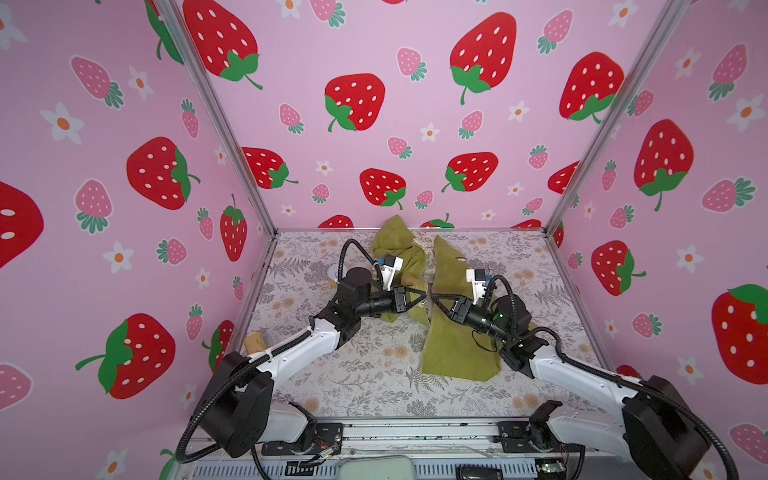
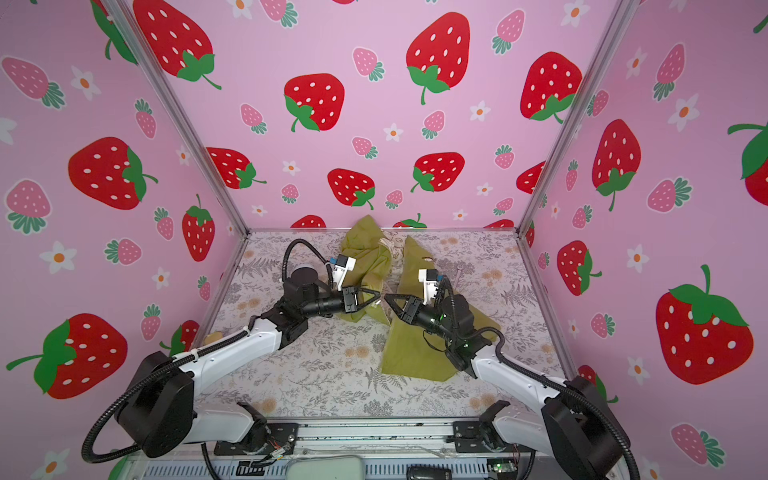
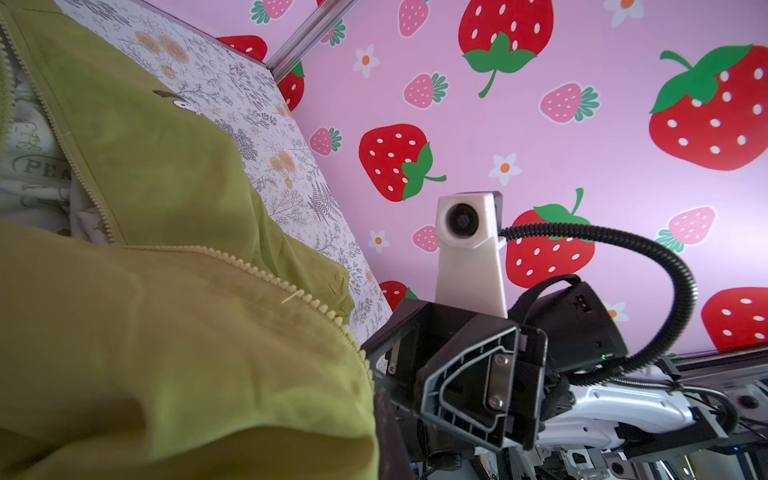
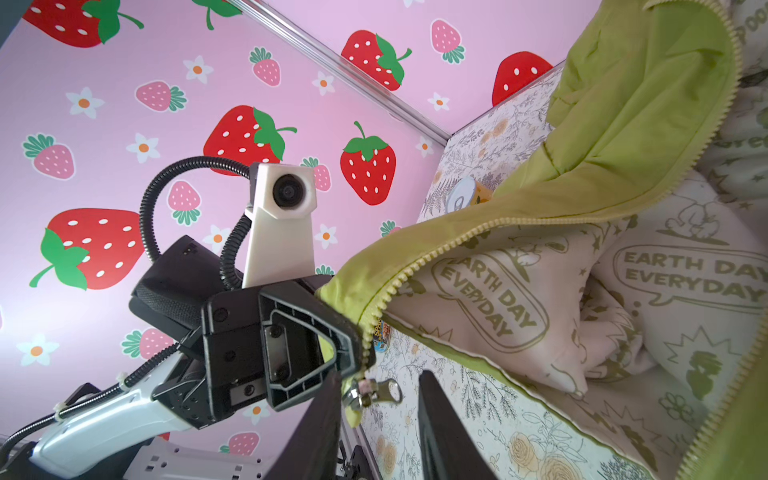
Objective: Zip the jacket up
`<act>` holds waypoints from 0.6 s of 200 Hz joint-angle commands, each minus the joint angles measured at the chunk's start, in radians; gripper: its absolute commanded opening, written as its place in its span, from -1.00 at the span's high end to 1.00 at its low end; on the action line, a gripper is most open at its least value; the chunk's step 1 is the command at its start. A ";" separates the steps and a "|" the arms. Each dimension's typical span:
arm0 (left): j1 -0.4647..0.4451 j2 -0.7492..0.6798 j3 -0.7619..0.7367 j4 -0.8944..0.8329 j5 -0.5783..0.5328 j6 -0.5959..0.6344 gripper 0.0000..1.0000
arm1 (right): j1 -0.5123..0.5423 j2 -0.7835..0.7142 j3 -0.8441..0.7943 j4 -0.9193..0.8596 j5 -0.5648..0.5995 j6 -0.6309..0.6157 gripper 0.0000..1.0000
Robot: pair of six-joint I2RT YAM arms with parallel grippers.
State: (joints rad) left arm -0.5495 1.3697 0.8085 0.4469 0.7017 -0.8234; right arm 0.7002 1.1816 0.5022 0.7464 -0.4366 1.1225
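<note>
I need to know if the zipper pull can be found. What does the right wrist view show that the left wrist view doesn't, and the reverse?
Only the right wrist view: the metal zipper pull between the fingers of the open right hand, and the left hand clamped on the jacket edge. Only the left wrist view: a small patch on the jacket's outside. Both: green fabric, zipper teeth, cream printed lining.
</note>
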 commanded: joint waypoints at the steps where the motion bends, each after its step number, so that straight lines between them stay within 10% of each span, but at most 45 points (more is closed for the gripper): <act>1: 0.007 -0.016 0.043 0.035 0.037 -0.036 1.00 | -0.001 0.015 0.034 0.065 -0.047 -0.016 0.33; 120: 0.006 -0.005 0.047 0.078 0.073 -0.082 1.00 | 0.016 0.082 0.071 0.111 -0.091 0.007 0.42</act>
State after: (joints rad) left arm -0.5468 1.3697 0.8104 0.4667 0.7414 -0.8894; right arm 0.7094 1.2575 0.5411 0.8196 -0.5121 1.1263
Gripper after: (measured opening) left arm 0.058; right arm 0.306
